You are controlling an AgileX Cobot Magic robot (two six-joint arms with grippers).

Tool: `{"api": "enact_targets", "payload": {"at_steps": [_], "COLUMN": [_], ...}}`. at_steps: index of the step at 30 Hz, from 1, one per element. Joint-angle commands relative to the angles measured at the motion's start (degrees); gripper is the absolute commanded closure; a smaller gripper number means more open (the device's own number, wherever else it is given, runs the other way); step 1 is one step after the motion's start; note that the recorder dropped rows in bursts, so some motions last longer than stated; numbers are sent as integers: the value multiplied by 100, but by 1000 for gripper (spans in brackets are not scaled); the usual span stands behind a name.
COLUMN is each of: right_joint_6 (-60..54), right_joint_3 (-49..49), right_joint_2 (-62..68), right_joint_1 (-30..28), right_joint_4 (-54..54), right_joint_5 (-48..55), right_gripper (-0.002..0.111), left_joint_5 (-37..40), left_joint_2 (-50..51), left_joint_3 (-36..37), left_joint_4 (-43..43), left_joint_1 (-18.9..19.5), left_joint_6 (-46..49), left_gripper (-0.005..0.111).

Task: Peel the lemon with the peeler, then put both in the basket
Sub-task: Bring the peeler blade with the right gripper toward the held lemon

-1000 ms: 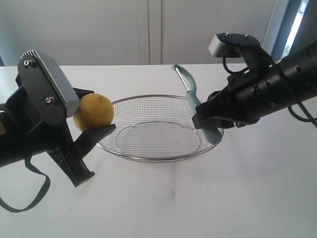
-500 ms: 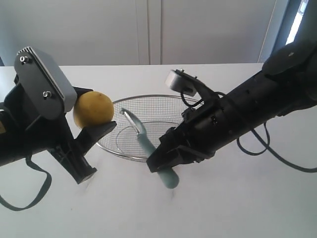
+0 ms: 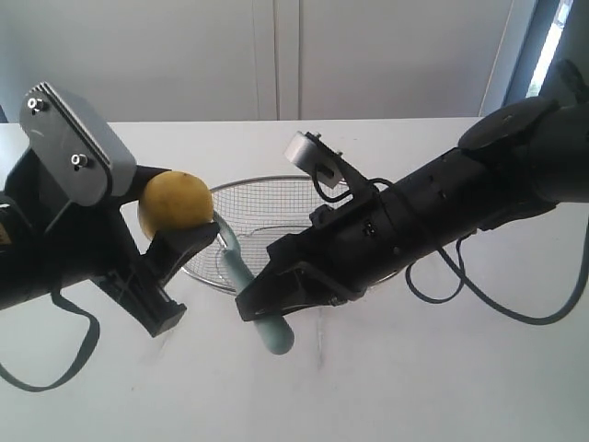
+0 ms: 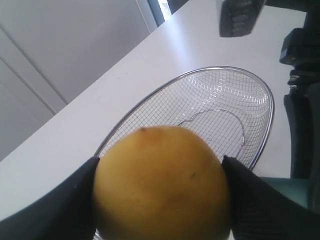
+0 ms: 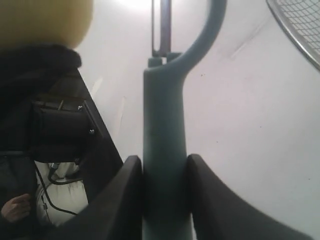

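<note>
Exterior view: left gripper (image 3: 179,217) holds lemon (image 3: 172,197); right gripper (image 3: 259,300) holds peeler (image 3: 234,264).

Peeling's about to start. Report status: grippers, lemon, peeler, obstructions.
Left gripper shut on lemon, aloft beside wire mesh basket. Right gripper shut on peeler handle, head up near lemon. Lower left finger crowds peeler head.

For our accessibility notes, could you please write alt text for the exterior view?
Above a white table, the left jaws clamp a yellow lemon while the right jaws grip a teal peeler by its handle, its head close to the lemon. A wire basket sits behind them.
</note>
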Motion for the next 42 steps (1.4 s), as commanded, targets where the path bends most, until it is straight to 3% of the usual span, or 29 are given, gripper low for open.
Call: {"api": "enact_targets", "payload": {"at_steps": [1,42], "right_joint_6": [-113,-201], "right_joint_3": [-54,-256], "right_joint_2": [-8,-19], "right_joint_1": [8,-3], "right_joint_4": [111,45], "right_joint_5": [141,223], "right_gripper": [108,108], "left_joint_5": [-75,-75], "left_joint_2": [-9,153], "left_joint_3": [10,10], "left_joint_4": [25,40], "left_joint_1": [-17,-17], "left_joint_6": [-137,-137], "left_gripper": [107,107]}}
